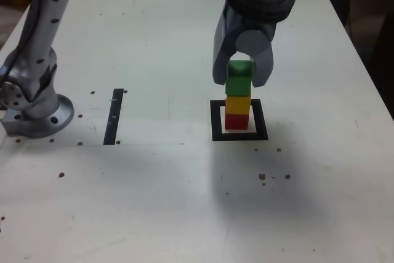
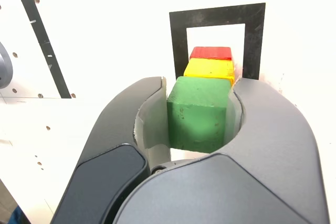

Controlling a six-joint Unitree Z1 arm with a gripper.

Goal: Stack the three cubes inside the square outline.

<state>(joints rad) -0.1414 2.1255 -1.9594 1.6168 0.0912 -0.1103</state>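
Your green cube (image 1: 239, 84) sits at the top of the column, right between the two fingers of your end effector (image 2: 202, 81). The end effector is closed down on it, one finger along each of two opposite sides, and the cube's top and front face show between them in the wrist view. Directly under the green cube you have the yellow cube (image 1: 237, 104), and under that the red cube (image 1: 236, 122); in the exterior view you can see no gap between the three. The yellow and red ones are below the fingers, outside their grasp.

The red cube stands inside the square outline (image 1: 240, 137), on its white centre, with the black border around it. Your column looks upright in the exterior view, though you can't tell from these views whether the cubes line up exactly.

Farther out on the white surface (image 1: 148, 201), toward the exterior view's left, you have the black strip (image 1: 114, 116), well apart from the outline. Beyond it on that same side stands the arm's round base (image 1: 40, 121). Small dark spots are scattered over the surface.
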